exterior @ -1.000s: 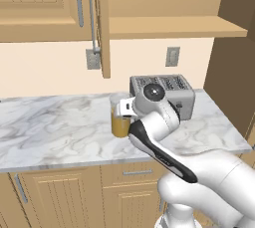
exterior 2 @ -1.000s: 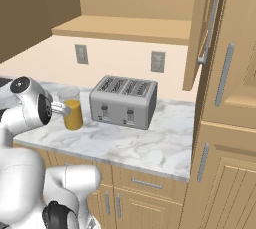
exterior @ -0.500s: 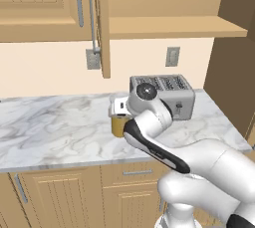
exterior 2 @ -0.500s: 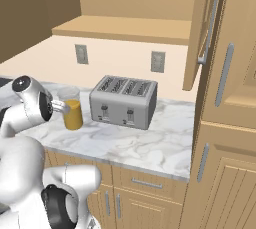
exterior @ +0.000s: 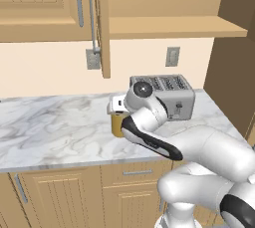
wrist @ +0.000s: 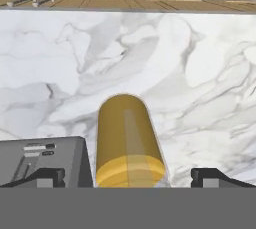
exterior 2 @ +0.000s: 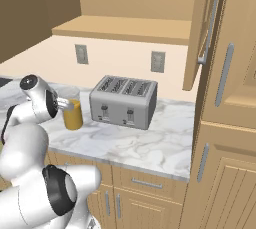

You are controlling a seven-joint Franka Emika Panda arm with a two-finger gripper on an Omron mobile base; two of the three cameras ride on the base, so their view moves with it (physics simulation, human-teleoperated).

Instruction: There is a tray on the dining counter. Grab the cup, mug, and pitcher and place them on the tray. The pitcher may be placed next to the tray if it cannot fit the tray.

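The pitcher (exterior 2: 73,113) is standing upright on the marble worktop (exterior 2: 145,143), just to the left of the silver four-slot toaster (exterior 2: 123,102) in the right base view, orange juice filling its lower part. The claw (wrist: 129,177) is level with it, at its side, with its jaws spread wide (one dark fingertip (wrist: 46,177) showing on each side of the glass in the hand view), not gripping it. In the left base view the arm is partly covering the pitcher (exterior: 117,125).
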